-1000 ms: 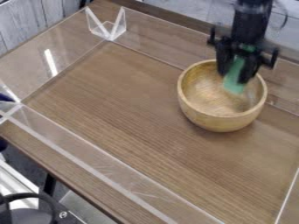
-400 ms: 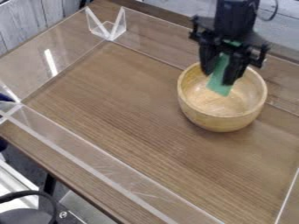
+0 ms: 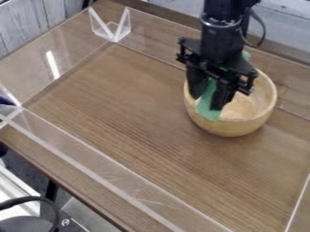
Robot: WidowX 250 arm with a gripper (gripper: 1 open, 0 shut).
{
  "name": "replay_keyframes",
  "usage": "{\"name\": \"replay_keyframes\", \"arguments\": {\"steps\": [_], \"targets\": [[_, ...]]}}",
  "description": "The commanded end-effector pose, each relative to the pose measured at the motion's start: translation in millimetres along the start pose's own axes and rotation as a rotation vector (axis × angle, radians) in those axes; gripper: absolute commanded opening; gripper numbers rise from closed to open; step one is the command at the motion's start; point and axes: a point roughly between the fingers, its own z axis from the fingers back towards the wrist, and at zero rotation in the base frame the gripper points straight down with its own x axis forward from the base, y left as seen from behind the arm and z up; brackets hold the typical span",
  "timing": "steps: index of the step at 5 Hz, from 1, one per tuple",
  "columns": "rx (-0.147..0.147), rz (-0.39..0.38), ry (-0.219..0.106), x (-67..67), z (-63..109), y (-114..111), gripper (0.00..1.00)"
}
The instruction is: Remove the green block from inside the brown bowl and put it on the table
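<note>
My black gripper (image 3: 217, 95) hangs over the left rim of the brown bowl (image 3: 247, 117) and is shut on the green block (image 3: 219, 98). The block hangs nearly upright between the fingers, its lower end at about the level of the bowl's left rim. The bowl is a round, light tan wooden one with a pale inside, standing at the right side of the table (image 3: 121, 118). The arm hides part of the bowl's far rim.
Low clear acrylic walls (image 3: 49, 68) edge the wood-grain tabletop. A clear plastic bracket (image 3: 111, 25) stands at the far left corner. The table's far edge runs close behind the bowl.
The gripper has lifted the green block out of the bowl's middle and carried it left, from over the bowl's right half to over its left rim.
</note>
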Motion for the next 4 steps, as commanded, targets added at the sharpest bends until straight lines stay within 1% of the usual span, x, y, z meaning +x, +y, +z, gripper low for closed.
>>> {"name": "replay_keyframes", "arguments": {"steps": [1, 2, 3, 4], "targets": [[0.007, 0.01, -0.047, -3.6, 9.6, 5.1, 0.0], [0.008, 0.019, -0.02, -17.1, -3.7, 7.9, 0.0], [0.009, 0.025, 0.008, -25.4, -16.4, 12.9, 0.0], [0.006, 0.032, 0.028, -34.0, -31.5, 19.9, 0.0]]}}
